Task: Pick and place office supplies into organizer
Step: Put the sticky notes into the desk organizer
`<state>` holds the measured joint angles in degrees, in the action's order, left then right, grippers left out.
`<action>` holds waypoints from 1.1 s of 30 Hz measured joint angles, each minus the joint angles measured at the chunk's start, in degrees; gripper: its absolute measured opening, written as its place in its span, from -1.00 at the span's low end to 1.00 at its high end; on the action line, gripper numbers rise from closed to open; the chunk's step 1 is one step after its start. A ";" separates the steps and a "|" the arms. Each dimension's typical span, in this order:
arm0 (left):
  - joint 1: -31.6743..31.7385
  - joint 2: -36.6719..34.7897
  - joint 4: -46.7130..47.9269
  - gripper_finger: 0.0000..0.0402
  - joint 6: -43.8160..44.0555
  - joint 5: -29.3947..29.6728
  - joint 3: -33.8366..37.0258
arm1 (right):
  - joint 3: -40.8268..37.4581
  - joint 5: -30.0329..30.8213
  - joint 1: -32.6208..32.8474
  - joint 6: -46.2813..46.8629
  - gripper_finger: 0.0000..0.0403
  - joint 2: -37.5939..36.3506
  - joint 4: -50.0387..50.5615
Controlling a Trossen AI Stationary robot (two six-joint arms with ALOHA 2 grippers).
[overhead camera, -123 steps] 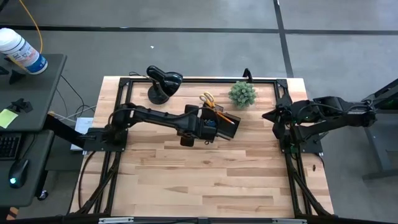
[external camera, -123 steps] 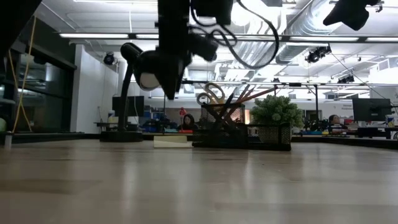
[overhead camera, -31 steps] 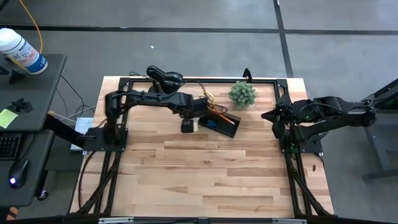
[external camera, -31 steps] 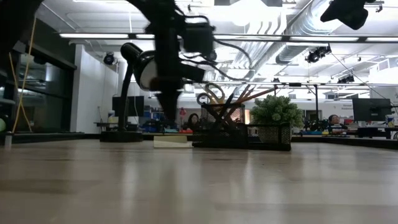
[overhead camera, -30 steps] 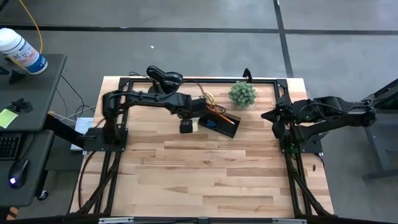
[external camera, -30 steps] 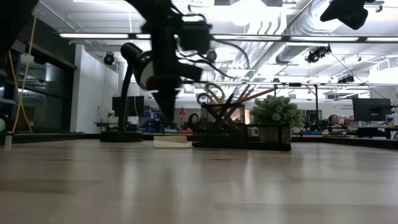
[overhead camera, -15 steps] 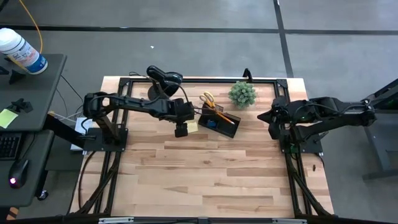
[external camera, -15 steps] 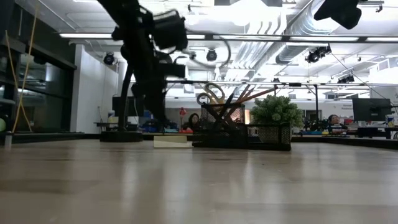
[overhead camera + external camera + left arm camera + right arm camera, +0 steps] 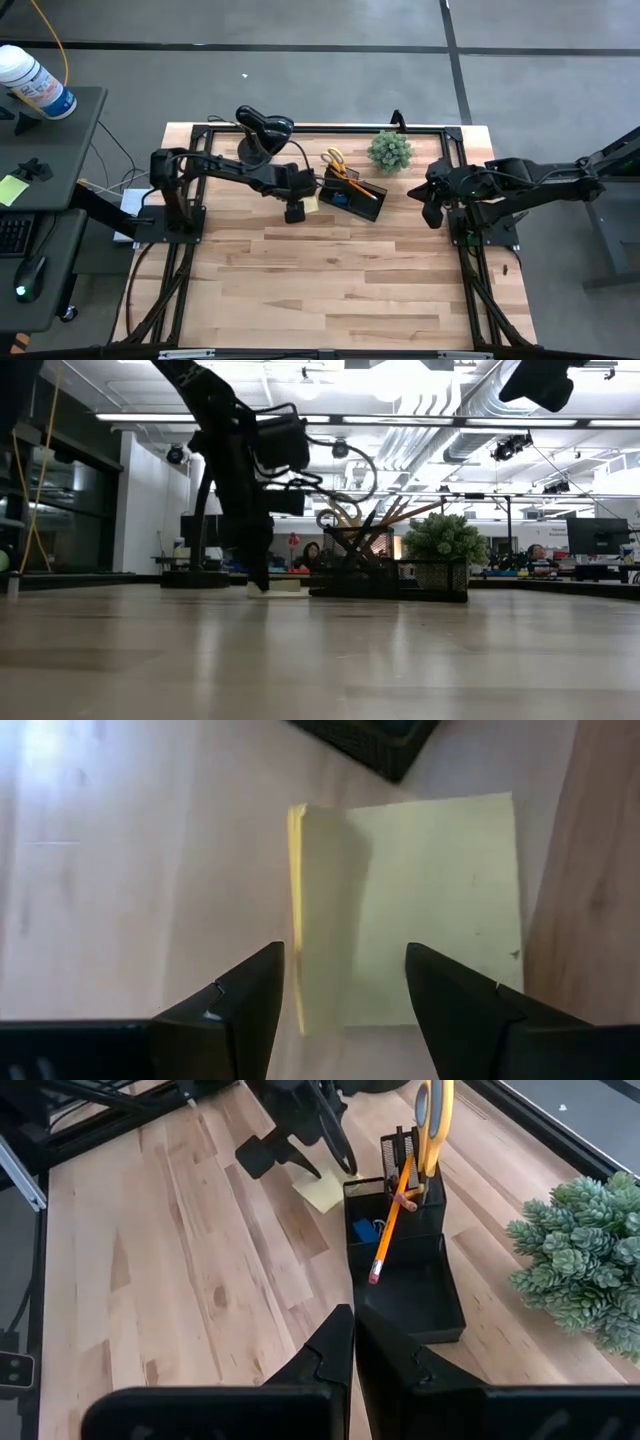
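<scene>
Yellow sticky-note pad (image 9: pixel 420 910): flat on the table (image 9: pixel 340 270), just beside the organizer (image 9: pixel 352 195). Organizer: holds orange-handled scissors (image 9: pixel 434 1115) and 1 pencil (image 9: pixel 390 1230). Left gripper (image 9: pixel 345 985): directly above the pad, 2 fingers (image 9: pixel 235 1005) spread wide, holding nothing. Right gripper (image 9: pixel 353 1355): well apart from the organizer, beyond the potted plant (image 9: pixel 389 151), fingers pressed together, holding nothing.

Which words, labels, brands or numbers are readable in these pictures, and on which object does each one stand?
No text can be read.
White bottle beside the table: blue label, print too small to read.
Sticky-note pad under the open left gripper: blank.
Organizer, scissors, pencil: no readable marking.
</scene>
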<state>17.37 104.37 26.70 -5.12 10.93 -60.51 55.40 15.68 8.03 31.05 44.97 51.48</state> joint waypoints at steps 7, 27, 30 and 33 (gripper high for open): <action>-0.02 1.59 -1.05 -0.02 1.30 -0.81 -0.13 | 0.00 -0.02 0.00 0.00 -0.94 0.02 -0.10; -1.19 1.22 3.18 -0.98 4.79 -2.57 -0.17 | 0.00 0.23 0.00 0.00 -0.94 0.02 -0.06; -3.34 -0.05 4.78 -0.97 5.61 -3.22 0.07 | 0.00 0.25 0.00 -0.24 -0.94 0.02 0.01; -5.91 -2.57 4.91 -0.99 6.49 -3.49 0.04 | 0.00 0.43 0.00 -1.11 -0.94 -0.02 0.11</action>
<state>11.45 101.79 31.61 1.37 7.44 -60.47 55.40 16.11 8.03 29.94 44.95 51.59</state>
